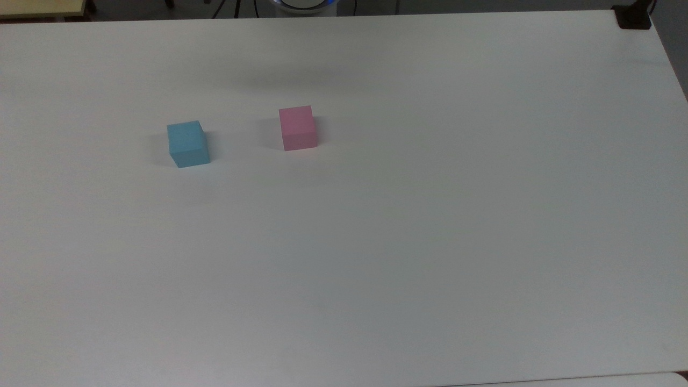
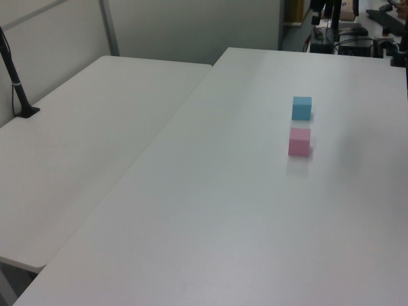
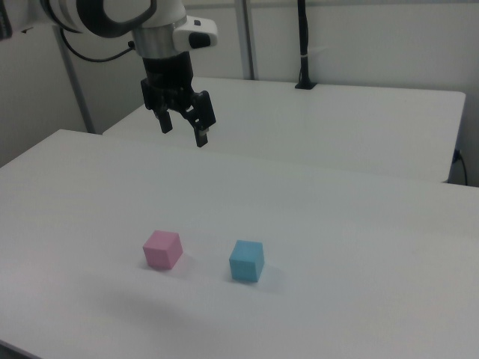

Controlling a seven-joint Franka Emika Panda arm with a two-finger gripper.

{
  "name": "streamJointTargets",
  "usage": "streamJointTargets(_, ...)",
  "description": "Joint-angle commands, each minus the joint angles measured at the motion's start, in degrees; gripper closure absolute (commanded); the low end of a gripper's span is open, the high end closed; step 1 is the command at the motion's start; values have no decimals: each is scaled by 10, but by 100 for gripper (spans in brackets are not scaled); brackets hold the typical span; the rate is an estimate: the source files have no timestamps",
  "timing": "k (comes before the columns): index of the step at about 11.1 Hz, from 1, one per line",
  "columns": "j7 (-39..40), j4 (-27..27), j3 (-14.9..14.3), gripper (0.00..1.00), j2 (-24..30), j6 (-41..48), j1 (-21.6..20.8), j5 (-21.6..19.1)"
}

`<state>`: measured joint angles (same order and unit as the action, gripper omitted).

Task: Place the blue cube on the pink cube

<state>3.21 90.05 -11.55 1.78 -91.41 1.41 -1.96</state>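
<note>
Two small matte cubes are sitting on the wide white table (image 1: 430,242), apart from each other with a clear gap between them. In the top view, going left to right, the light blue plain-faced cube (image 1: 188,143) is resting toward the top view's left, and the pale pink plain-faced cube (image 1: 297,128) is standing to its right, slightly farther up the frame. Each is showing a top and side faces; the undersides and far faces are hidden. At the top edge of the top view a round white base with a blue ring (image 1: 303,4) is being cut off by the frame, and a dark clamp (image 1: 634,16) is sitting at the table's far right corner.

In the left view the blue cube (image 2: 302,108) is lying beyond the pink cube (image 2: 299,142), and a second white table (image 2: 83,146) is butting against the first on the left view's left, carrying a black post (image 2: 16,83) whose top is cropped.

In the right view the order is reversing: the pink cube (image 3: 162,249) is on the left, the blue cube (image 3: 246,260) on the right. The black two-finger gripper (image 3: 183,131) is hanging high above the table, well apart from both cubes, its fingers spread and holding nothing. The white arm (image 3: 112,19) is running out of frame at the upper left.
</note>
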Motion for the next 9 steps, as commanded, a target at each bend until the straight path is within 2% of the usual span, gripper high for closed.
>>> streamJointTargets(1, 2, -1, 1, 0, 3, 10, 1, 5)
streamJointTargets(2, 8, -1, 1, 0, 2, 11, -1, 18)
streamJointTargets(4, 49, 12, 12, 0, -14, 11, -4, 91)
streamJointTargets(7, 59, 22, 14, 0, -73, 8, 7, 115)
streamJointTargets(9, 83, 47, 14, 0, -104, -49, 29, 128)
